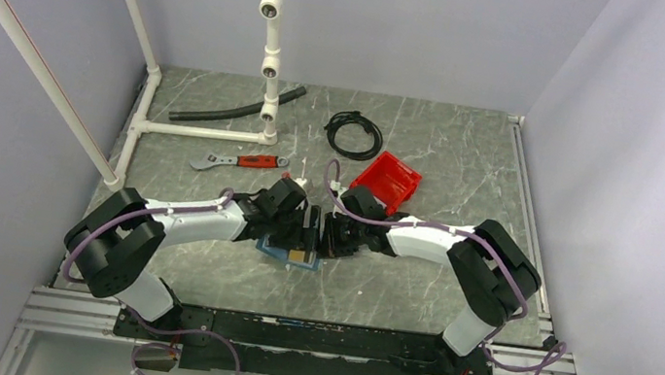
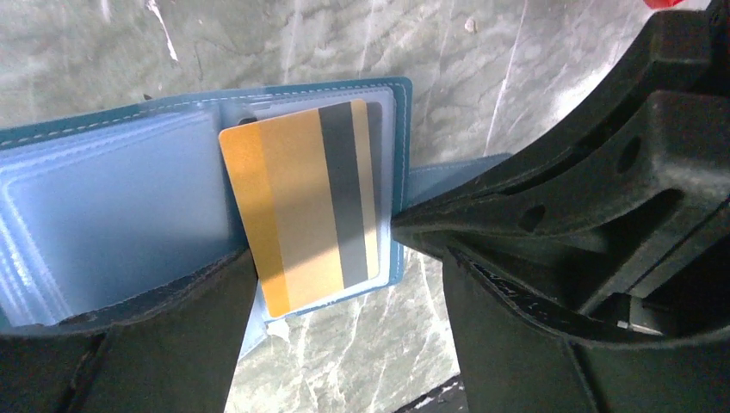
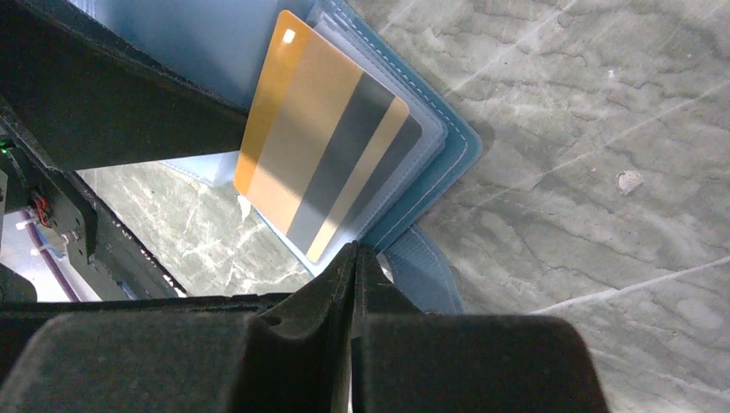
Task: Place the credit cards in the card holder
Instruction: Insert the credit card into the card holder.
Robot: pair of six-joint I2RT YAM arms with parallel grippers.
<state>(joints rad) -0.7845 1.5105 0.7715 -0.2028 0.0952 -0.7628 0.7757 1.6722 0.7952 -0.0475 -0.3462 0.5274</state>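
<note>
Our left claw (image 2: 346, 288) is wide open, the orange card (image 2: 301, 206) between its fingers. Our right claw (image 3: 354, 258) is shut, tip touching the card holder (image 2: 103, 198).

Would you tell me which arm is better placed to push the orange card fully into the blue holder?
Left, probably. The left gripper is open, straddling the protruding end of the orange card. The right gripper is shut, its tip at the edge of the card holder, seemingly steadying it.
</note>
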